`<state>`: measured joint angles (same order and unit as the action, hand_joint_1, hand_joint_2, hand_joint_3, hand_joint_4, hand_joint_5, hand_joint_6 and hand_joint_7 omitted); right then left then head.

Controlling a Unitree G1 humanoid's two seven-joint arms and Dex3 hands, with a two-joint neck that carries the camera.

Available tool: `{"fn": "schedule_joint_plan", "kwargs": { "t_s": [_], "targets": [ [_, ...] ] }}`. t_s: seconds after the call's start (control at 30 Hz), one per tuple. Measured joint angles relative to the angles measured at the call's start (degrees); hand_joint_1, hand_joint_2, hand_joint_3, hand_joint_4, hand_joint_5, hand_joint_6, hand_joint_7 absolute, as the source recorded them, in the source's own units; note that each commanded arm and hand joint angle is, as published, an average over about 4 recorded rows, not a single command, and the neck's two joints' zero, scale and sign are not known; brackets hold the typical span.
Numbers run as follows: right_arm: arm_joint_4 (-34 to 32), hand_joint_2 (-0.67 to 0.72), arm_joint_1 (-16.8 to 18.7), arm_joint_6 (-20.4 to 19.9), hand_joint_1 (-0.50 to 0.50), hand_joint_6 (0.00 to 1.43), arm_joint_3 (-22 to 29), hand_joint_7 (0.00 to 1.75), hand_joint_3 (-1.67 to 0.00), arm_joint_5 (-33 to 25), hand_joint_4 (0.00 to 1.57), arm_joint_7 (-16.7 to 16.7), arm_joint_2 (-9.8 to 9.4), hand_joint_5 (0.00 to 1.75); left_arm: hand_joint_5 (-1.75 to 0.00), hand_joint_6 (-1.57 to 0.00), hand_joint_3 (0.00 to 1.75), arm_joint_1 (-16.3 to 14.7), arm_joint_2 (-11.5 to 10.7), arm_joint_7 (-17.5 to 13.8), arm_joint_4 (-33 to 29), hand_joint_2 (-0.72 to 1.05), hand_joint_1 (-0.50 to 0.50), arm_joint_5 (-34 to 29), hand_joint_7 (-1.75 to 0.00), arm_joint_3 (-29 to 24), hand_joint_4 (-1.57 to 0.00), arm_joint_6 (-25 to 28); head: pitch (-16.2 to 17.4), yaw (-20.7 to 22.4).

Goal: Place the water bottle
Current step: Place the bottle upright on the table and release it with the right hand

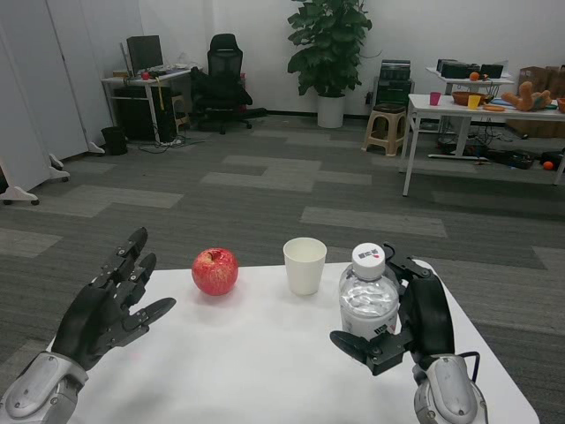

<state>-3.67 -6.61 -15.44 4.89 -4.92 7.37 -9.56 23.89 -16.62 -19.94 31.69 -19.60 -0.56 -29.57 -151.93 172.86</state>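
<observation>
A clear water bottle (pixel 370 296) with a white cap is held upright above the white table (pixel 256 362) at the right. My right hand (pixel 408 322) wraps around its right side, thumb under the front and fingers behind; it looks like it holds the bottle. A white paper cup (pixel 305 265) stands just left of the bottle. A red apple (pixel 215 270) lies further left. My left hand (pixel 110 305) hovers over the table's left part, fingers spread, holding nothing.
The table's far edge runs just behind the apple and cup. Beyond lie grey carpet, an office chair (pixel 226 79), a potted plant (pixel 331 53) and another white table (pixel 481 110) with small items.
</observation>
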Motion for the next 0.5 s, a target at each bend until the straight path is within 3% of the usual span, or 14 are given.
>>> {"fn": "schedule_joint_plan", "kwargs": {
  "t_s": [0.33,0.5],
  "targets": [
    [0.76,0.09,-0.28,-0.09,0.42,1.31,-0.38,1.33,-1.23,0.05,1.43,0.09,0.02,1.65,-0.1,0.0,0.04,0.0,0.0,0.0,0.01,1.05,-0.5,0.0,0.0,0.04,0.0,-0.01,0.34,-0.49],
    [6.81,0.09,-2.71,-1.58,0.42,1.28,-0.91,1.33,-1.19,0.15,1.43,1.22,0.07,1.65,-0.1,0.0,0.07,0.0,-0.01,0.0,0.3,1.05,-0.5,-0.02,0.0,0.29,0.0,-0.12,-0.01,-0.73]
  ]
}}
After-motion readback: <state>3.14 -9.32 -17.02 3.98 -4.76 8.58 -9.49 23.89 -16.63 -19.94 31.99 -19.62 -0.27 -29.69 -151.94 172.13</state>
